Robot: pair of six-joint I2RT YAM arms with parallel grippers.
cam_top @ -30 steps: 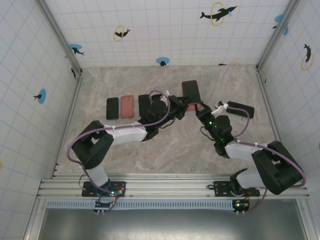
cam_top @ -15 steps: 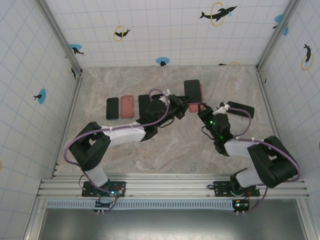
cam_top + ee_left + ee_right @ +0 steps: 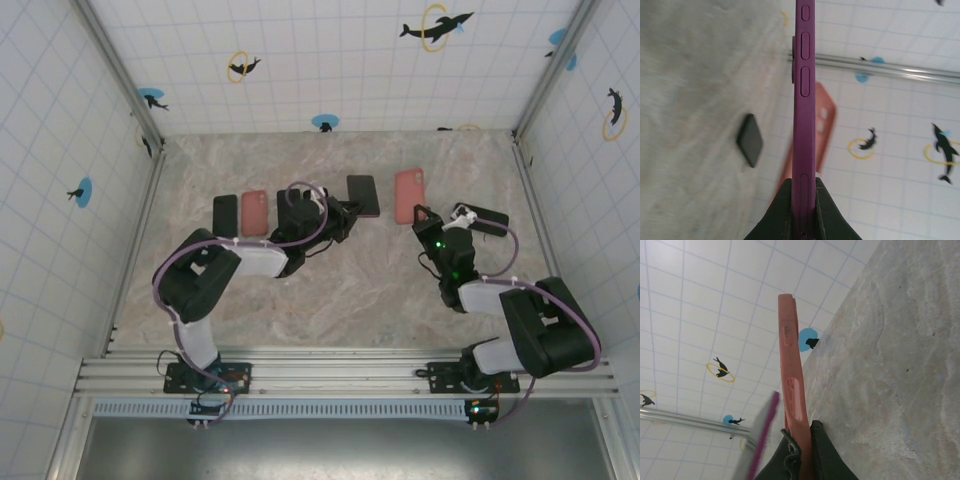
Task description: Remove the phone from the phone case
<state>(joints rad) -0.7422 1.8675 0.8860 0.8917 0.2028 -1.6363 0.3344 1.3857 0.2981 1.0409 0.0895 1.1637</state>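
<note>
**Phone and case apart, one in each tool**

From the overhead camera I saw the left tool (image 3: 349,211) pinched on the near end of the phone (image 3: 363,194). The phone showed a dark face and was held above the far middle of the table (image 3: 350,290). On the left wrist camera the phone stood edge-on, its purple side with the buttons running up the frame. The two black fingers (image 3: 782,212) were pressed flat against its faces at the bottom.

The right tool (image 3: 417,213) was clamped on the phone case (image 3: 409,194), a salmon-red shell. It sat just to the right of the phone and clear of it, with bare table showing between them. On the right wrist camera the case also stood edge-on, its button cutouts toward the lens. It was gripped at its lower end between that tool's fingers (image 3: 821,445), and the phone's purple edge was a blur to its left.

So the phone was out of the case: each arm held one piece, side by side and not touching.

Left of the left tool a row lay on the table: a black handset (image 3: 225,216), a salmon one (image 3: 254,212) beside it, and a dark one (image 3: 283,207) partly hidden by the arm. A black slab (image 3: 490,221) lay right of the right tool. I could not tell whether these were phones or cases.
</note>
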